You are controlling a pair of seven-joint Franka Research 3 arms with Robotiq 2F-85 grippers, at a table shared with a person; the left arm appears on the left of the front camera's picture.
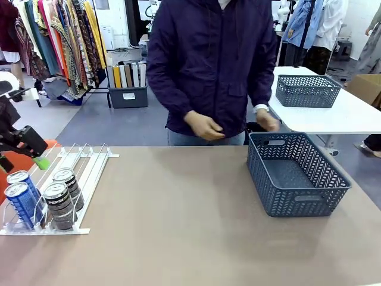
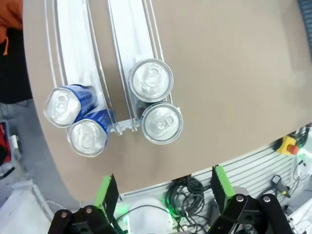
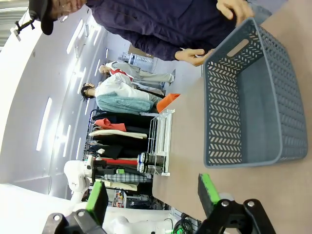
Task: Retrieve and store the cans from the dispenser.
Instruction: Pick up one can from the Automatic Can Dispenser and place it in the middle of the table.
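free: table [image 1: 178,220] middle | obstacles: basket [image 1: 303,204] right, cans [image 1: 59,205] left

The cans [image 2: 150,80] have shiny metal tops (glossy printed sides); the dispenser [image 2: 130,29] is smooth white plastic.

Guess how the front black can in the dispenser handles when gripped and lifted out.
The front black can looks rigid metal, so it should take a firm pinch. Its smooth round wall may slip in a light grip, and on its side it would likely roll. Tall and slim, upright at the lip of the dispenser, it could tip if nudged high.
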